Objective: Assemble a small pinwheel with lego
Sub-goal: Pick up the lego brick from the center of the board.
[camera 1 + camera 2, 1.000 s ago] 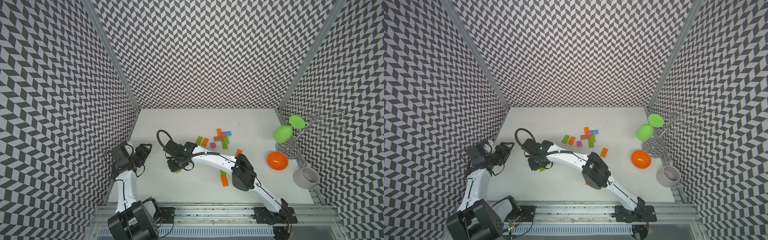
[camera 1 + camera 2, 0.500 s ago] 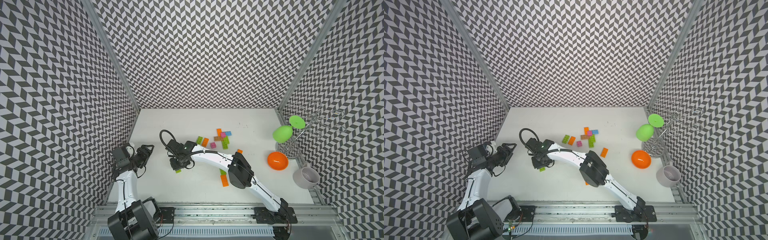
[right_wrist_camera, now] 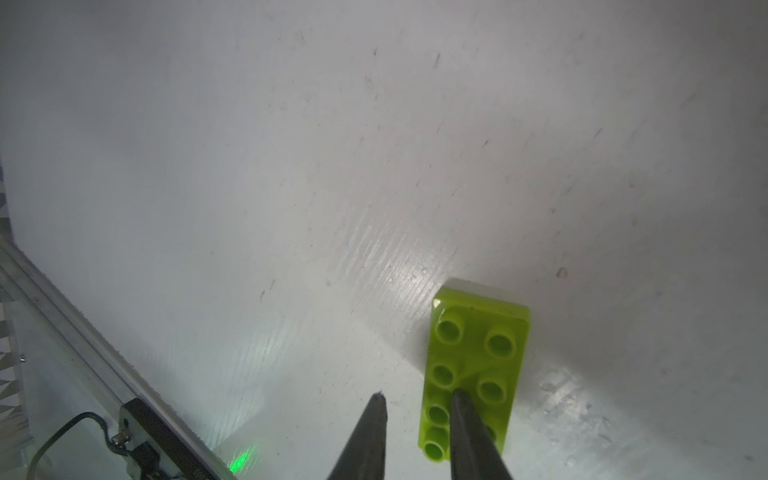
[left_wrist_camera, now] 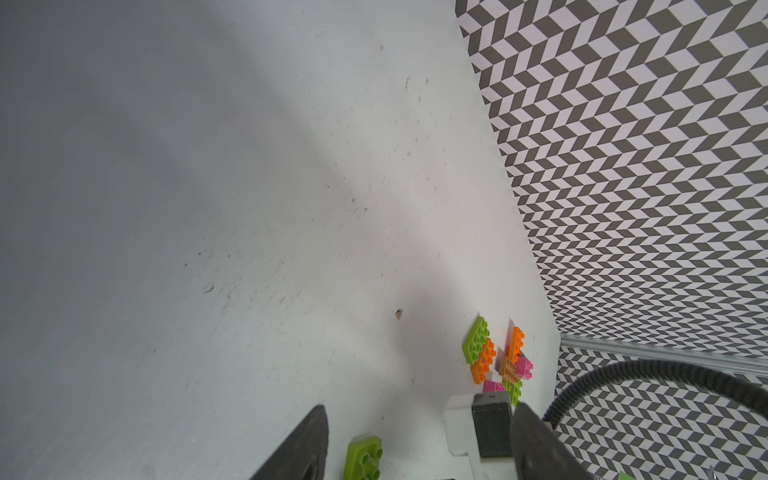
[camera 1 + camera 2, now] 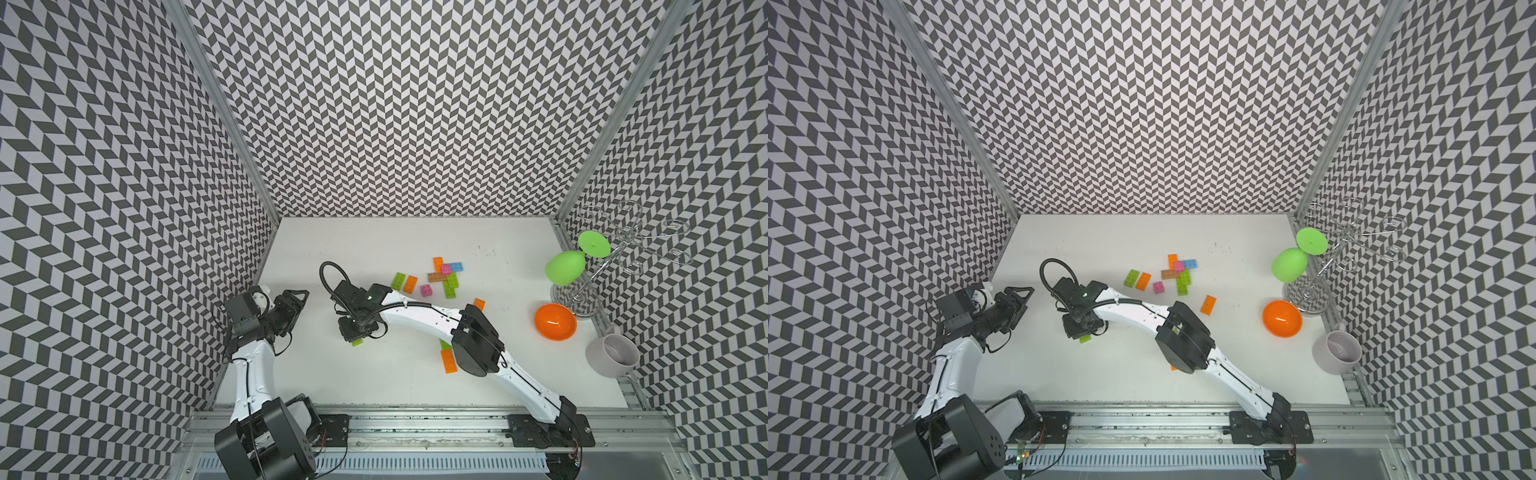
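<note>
A lime green lego brick [image 3: 478, 357] lies flat on the white table [image 5: 374, 386], studs up. My right gripper [image 3: 417, 395] points down at it and is open by a narrow gap. One fingertip is over the brick's studs and the other is over bare table beside it. In both top views the brick [image 5: 357, 342] [image 5: 1086, 339] pokes out from under the right gripper [image 5: 353, 330]. My left gripper [image 5: 297, 301] [image 4: 419, 409] is open and empty, left of the brick and facing it. Further lego [image 5: 444, 274] lie clustered behind, in orange, pink, blue, brown and lime.
Loose bricks: lime [image 5: 399, 281], orange [image 5: 411, 284], pink [image 5: 426, 290], orange [image 5: 480, 304], and orange [image 5: 449, 360] beside the right arm's elbow. At the right are a green goblet [image 5: 563, 268] on a wire rack [image 5: 582, 291], an orange bowl [image 5: 555, 321] and a grey mug [image 5: 613, 355].
My left gripper has moved a little to the right, toward the right gripper. The right arm's elbow has shifted slightly left. The lime brick under the right gripper has stayed put.
</note>
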Motion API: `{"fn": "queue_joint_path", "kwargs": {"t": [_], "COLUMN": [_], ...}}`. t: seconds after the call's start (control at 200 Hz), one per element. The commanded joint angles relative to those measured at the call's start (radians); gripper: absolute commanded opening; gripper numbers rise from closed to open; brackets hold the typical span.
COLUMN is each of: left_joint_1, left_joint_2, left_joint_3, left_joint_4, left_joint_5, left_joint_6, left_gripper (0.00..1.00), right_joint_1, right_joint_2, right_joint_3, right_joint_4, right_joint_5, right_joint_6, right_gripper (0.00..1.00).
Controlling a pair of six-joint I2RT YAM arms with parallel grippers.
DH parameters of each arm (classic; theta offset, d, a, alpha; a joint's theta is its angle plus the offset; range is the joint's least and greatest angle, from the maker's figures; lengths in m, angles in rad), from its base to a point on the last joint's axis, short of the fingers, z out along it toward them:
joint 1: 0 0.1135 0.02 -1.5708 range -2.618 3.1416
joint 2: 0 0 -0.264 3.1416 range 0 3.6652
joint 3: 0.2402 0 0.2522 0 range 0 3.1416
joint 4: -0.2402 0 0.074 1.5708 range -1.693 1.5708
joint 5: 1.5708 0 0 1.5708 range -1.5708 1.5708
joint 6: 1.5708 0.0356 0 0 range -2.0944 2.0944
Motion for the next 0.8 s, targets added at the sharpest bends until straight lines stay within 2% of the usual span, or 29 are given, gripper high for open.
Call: {"fn": "queue_joint_path", "kwargs": {"t": [0.0, 0.065, 0.2, 0.305, 0.381, 0.471, 0.561, 0.661, 0.791], "left_joint_1": [0.004, 0.005, 0.005, 0.003, -0.002, -0.029, -0.086, -0.187, -0.368], "left_joint_2": [0.003, 0.004, 0.003, 0.006, 0.007, 0.009, 0.013, 0.009, -0.011], "left_joint_3": [-0.007, -0.010, -0.011, -0.016, -0.020, -0.021, -0.021, -0.042, -0.084], "left_joint_4": [0.018, 0.020, 0.015, 0.017, 0.020, 0.020, 0.021, 0.059, 0.144], "left_joint_5": [0.015, 0.016, 0.018, 0.021, 0.027, 0.026, 0.010, -0.014, -0.074], "left_joint_6": [0.016, 0.016, 0.022, 0.025, 0.032, 0.046, 0.046, 0.002, -0.088], "left_gripper": [0.69, 0.69, 0.69, 0.70, 0.70, 0.71, 0.71, 0.71, 0.71], "right_joint_1": [-0.007, -0.007, -0.007, -0.007, 0.000, -0.005, -0.006, -0.006, -0.007], "right_joint_2": [0.032, 0.036, 0.059, 0.065, -0.009, -0.157, -0.272, -0.398, -0.546], "right_joint_3": [-0.022, -0.032, -0.032, -0.085, -0.261, -0.538, -0.734, -0.937, -1.143], "right_joint_4": [-0.001, -0.019, -0.134, -0.257, -0.223, -0.067, -0.012, 0.048, 0.151], "right_joint_5": [0.053, 0.081, 0.179, 0.221, 0.249, 0.188, 0.177, 0.147, 0.075], "right_joint_6": [0.014, 0.017, 0.018, 0.018, 0.031, 0.051, 0.079, 0.107, 0.121], "right_gripper": [0.27, 0.26, 0.15, 0.13, 0.13, 0.13, 0.13, 0.13, 0.16]}}
